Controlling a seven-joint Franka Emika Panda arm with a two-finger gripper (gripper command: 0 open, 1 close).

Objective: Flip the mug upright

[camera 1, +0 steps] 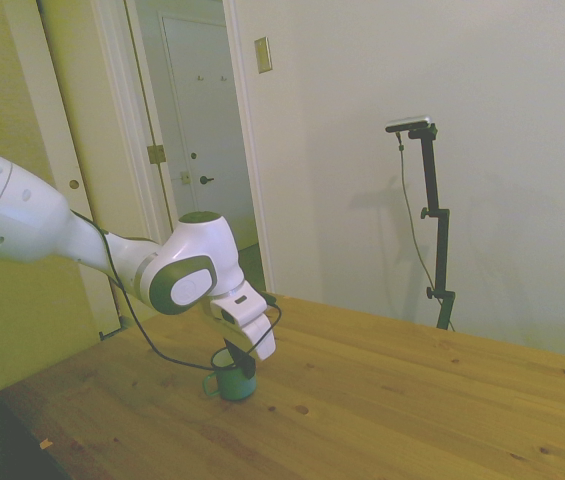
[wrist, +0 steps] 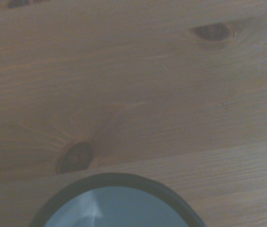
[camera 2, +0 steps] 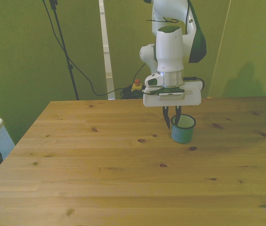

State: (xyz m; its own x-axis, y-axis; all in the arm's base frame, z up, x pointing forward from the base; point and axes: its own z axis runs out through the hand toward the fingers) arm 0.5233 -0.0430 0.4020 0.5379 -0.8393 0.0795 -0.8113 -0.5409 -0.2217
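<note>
1. Side view: one mug [camera 1: 232, 380] is being seen upright at lower centre of the table [camera 1: 412, 400], the gripper [camera 1: 246, 360] at its rim.
2. Front view: one mug [camera 2: 182, 129], right of centre; two fingers [camera 2: 166, 117] are being held narrowly apart at its rim; any grasp cannot be told.
3. Wrist view: one dark mug rim [wrist: 114, 179] is being shown.

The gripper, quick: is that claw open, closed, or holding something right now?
Gripper: fingers pinched on the rim of the upright mug, one inside, one outside; it looks shut on it.
</note>
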